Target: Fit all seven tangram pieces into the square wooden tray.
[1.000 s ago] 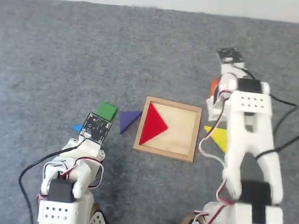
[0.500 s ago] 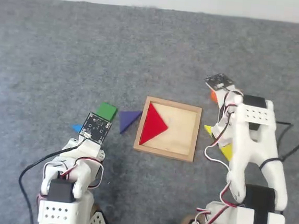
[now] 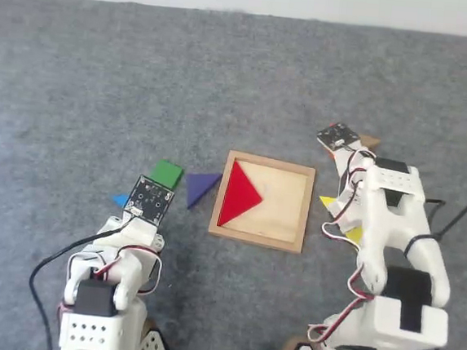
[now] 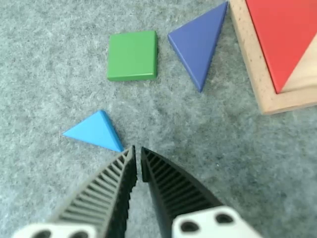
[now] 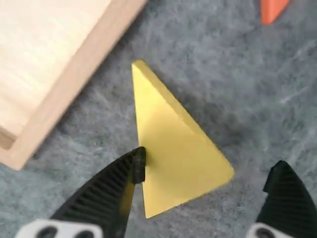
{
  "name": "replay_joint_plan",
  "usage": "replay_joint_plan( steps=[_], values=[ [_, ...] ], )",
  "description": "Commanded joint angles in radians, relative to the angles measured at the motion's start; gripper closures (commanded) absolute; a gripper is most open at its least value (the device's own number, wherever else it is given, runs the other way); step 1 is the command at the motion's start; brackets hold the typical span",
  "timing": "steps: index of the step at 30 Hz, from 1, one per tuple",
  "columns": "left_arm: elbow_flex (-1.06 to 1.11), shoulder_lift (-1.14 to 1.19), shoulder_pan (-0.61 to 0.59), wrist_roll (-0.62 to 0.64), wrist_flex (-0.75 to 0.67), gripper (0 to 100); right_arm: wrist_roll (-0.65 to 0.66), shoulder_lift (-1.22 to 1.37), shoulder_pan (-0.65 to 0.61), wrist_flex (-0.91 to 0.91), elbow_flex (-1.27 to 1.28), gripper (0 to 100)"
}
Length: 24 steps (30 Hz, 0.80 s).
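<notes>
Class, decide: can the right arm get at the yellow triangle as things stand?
Probably yes. The right gripper hangs open over the yellow triangle, a finger to each side, nothing on top; the tray lies beside it, apart.

1. One square wooden tray [image 3: 263,240] was on the table.
2. Four triangles were counted: red triangle [image 3: 240,194], dark blue triangle [image 3: 200,186], light blue triangle [image 4: 94,132], yellow triangle [image 5: 173,148].
3. One green square [image 3: 166,173].
4. One orange piece [image 5: 271,10], shape unclear.
5. One brown piece [image 3: 370,142], shape unclear.
6. That made seven pieces: one in the tray, six outside it.
7. Two grippers: left gripper [image 4: 137,151], right gripper [image 5: 210,167].
</notes>
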Motion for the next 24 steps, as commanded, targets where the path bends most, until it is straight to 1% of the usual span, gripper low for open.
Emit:
replay_joint_plan(
  steps=[1, 7, 8, 10, 14, 15, 16, 18, 21, 24],
  values=[
    [-0.007, -0.023, -0.005, -0.011, 0.003, 98, 0.015, 0.015, 0.012, -0.019, -0.012, 62.5],
    [-0.007, -0.023, -0.005, -0.011, 0.003, 98, 0.008, 0.019, 0.013, -0.018, -0.011, 63.0],
    [-0.007, -0.023, -0.005, -0.011, 0.003, 98, 0.008, 0.019, 0.010, -0.018, -0.009, 64.8],
    [-0.007, -0.023, -0.005, -0.011, 0.003, 98, 0.006, 0.019, 0.007, -0.016, -0.009, 72.2],
    [-0.007, -0.023, -0.005, -0.011, 0.003, 98, 0.006, 0.012, 0.007, 0.010, -0.015, 94.7],
    [-0.007, -0.023, -0.005, -0.011, 0.003, 98, 0.006, 0.010, 0.007, 0.012, -0.015, 99.0],
    [-0.007, -0.023, -0.005, -0.011, 0.003, 98, 0.006, 0.010, 0.007, 0.012, -0.015, 99.5],
    [-0.007, -0.023, -0.005, -0.011, 0.003, 98, -0.009, 0.010, 0.010, 0.012, -0.015, 97.0],
    [-0.007, -0.023, -0.005, -0.011, 0.003, 98, -0.049, 0.008, 0.007, 0.010, -0.015, 98.9],
    [-0.007, -0.023, -0.005, -0.011, 0.003, 98, -0.049, 0.007, 0.005, 0.031, -0.017, 98.9]
  ],
)
